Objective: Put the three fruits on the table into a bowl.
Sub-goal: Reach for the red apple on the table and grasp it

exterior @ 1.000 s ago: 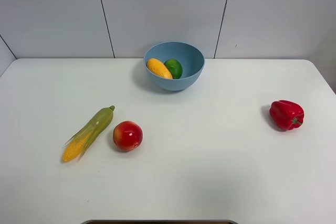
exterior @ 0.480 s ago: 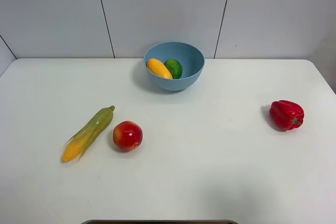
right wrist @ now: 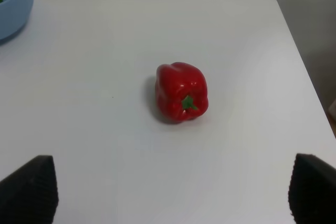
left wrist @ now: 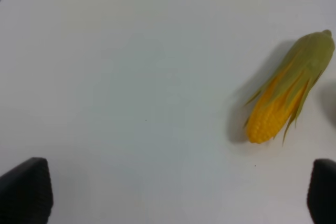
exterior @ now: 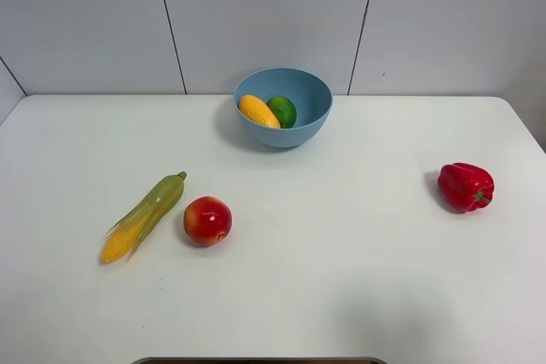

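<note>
Nothing has moved: mango and lime lie in the bowl at upper centre; the apple waits lower left on the table, just beside the corn. Both left gripper and right gripper gape wide, empty, likely readied for that last fruit.

Only the tips of the left arm's fingers show in its wrist view: two matte black, blunt blocks with rounded tops. The right arm's fingers look alike, black and blunt, with faintly ribbed edges.
</note>
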Robot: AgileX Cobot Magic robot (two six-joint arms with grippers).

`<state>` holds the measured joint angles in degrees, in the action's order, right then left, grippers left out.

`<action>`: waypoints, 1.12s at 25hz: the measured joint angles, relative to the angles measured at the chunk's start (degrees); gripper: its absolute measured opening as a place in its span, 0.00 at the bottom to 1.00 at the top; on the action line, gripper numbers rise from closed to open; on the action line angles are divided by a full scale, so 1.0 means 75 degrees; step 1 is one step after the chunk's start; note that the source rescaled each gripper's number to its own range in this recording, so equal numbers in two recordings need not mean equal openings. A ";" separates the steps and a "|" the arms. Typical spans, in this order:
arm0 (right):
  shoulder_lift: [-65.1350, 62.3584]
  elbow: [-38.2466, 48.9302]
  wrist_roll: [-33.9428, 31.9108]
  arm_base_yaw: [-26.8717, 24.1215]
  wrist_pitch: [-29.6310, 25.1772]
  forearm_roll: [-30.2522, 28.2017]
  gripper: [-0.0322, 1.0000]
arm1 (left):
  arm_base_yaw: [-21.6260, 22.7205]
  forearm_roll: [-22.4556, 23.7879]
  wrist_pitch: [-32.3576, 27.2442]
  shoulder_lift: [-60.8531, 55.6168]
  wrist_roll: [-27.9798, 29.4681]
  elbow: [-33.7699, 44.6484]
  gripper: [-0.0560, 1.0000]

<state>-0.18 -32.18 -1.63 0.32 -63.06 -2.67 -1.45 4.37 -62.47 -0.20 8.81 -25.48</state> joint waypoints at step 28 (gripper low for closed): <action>0.0000 0.0000 0.0000 0.0000 0.0006 0.0000 0.91 | 0.0000 0.0014 0.0000 0.0000 0.0000 0.0000 1.00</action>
<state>-0.18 -32.18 -1.63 0.32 -63.02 -2.67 -1.45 4.47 -62.47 -0.20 8.81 -25.48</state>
